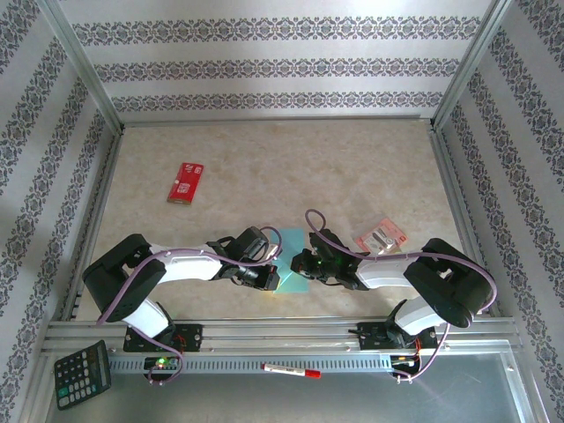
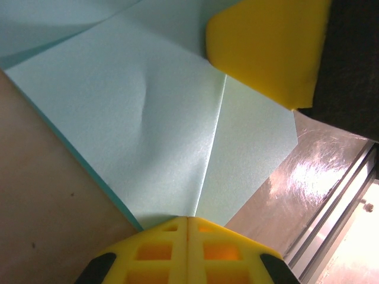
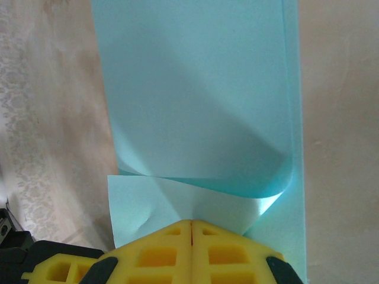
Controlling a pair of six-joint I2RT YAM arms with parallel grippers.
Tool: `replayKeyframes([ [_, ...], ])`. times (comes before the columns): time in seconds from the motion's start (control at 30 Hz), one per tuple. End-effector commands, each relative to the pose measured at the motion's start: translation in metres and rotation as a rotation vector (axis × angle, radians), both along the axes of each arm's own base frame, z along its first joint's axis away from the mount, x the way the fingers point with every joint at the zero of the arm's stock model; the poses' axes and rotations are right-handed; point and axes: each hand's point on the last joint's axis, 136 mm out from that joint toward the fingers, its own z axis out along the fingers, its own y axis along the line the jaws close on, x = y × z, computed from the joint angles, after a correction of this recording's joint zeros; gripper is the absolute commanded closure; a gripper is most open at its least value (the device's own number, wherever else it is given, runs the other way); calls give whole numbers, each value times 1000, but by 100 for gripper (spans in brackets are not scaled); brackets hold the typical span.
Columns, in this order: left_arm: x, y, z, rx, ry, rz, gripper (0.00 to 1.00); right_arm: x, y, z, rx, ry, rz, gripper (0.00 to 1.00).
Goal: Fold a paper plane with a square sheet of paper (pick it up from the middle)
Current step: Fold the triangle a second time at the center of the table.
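left gripper and right gripper both pinched closed on the square sheet of paper, opposite sides. align flap to centre crease, then flatten slowly.

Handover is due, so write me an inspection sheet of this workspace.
Surface: beige marbled table, no spills seen.
Job's things: paper, teal, creased, one flap curling over, lying between the grippers.
Clutter: red packet far left; pink packet right of the paper; calculator and marker at the near edge.
Grippers: left gripper and right gripper each shut on the paper.
Cables: purple cables, one looping above the right gripper.
Surroundings: patterned walls, aluminium frame.
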Motion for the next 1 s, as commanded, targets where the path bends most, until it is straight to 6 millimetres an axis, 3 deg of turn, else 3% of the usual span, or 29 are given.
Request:
replayKeyframes([
  [0.0,-6,15,-15,57,19,-13,100,-4,-8,-10,-50,40,13,100],
  [0.2,-15,28,-25,97,40,-9,100,5,10,24,39,-8,53,95],
  [0.33,-17,33,-29,118,35,-6,100,-6,17,32,72,3,70,94],
  [0.67,-18,39,-33,145,27,-12,100,-36,27,21,67,40,74,100],
  [0.97,-17,39,-31,146,21,-15,100,-43,28,8,41,59,50,100],
])
